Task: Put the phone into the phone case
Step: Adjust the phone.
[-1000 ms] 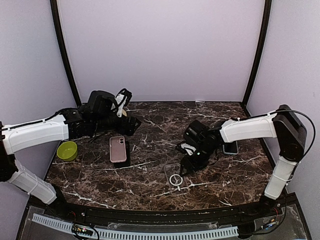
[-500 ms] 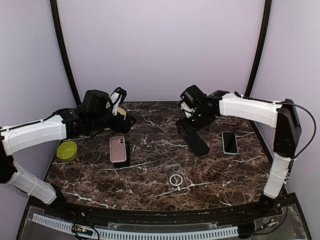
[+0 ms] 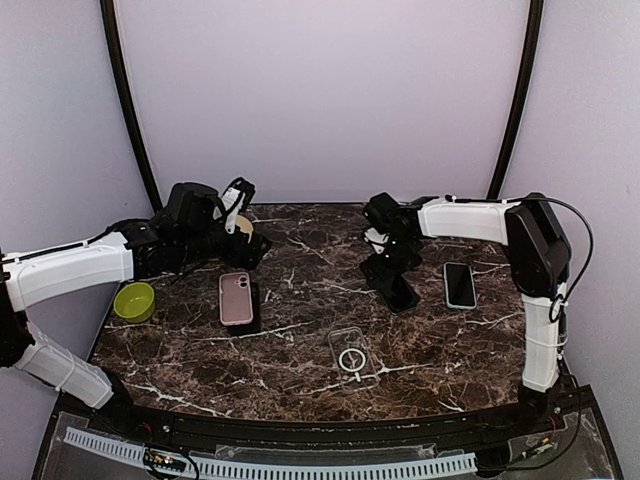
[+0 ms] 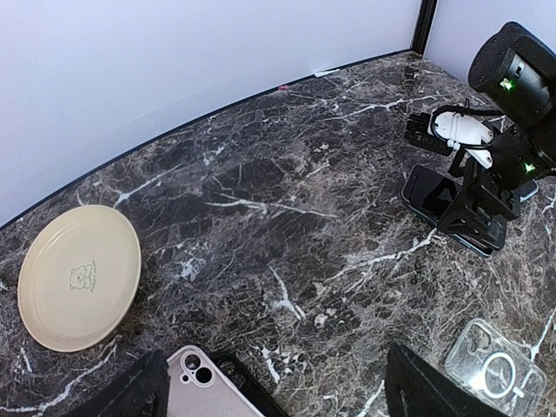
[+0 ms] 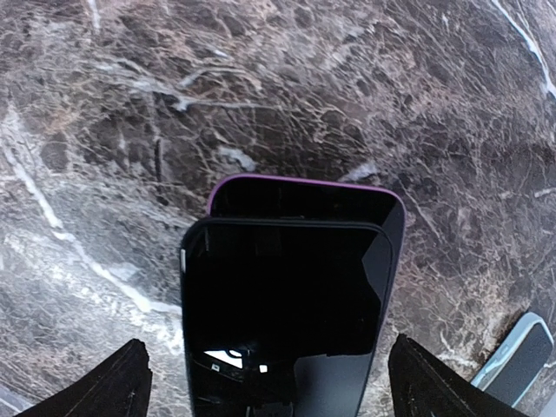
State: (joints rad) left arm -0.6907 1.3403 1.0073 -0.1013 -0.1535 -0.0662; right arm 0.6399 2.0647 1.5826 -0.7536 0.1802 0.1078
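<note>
Here, a dark marble surface (image 3: pixel 300 350) veined in white is sitting between pale lilac walls (image 3: pixel 320 100). The phone (image 5: pixel 287 304) is lying offset atop the purple case (image 5: pixel 304 193) beneath the right pincer (image 5: pixel 268 346), which is standing spread. The left pincer (image 4: pixel 276 365) is gaping too, empty. A cream plate (image 4: pixel 78 276) is showing a tiny bear print, its wording unreadable.

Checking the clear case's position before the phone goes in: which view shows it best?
Top external: the clear case lies whole and unobstructed on the table. The left wrist view catches it only at the frame's lower right corner. The right wrist view misses it.
</note>
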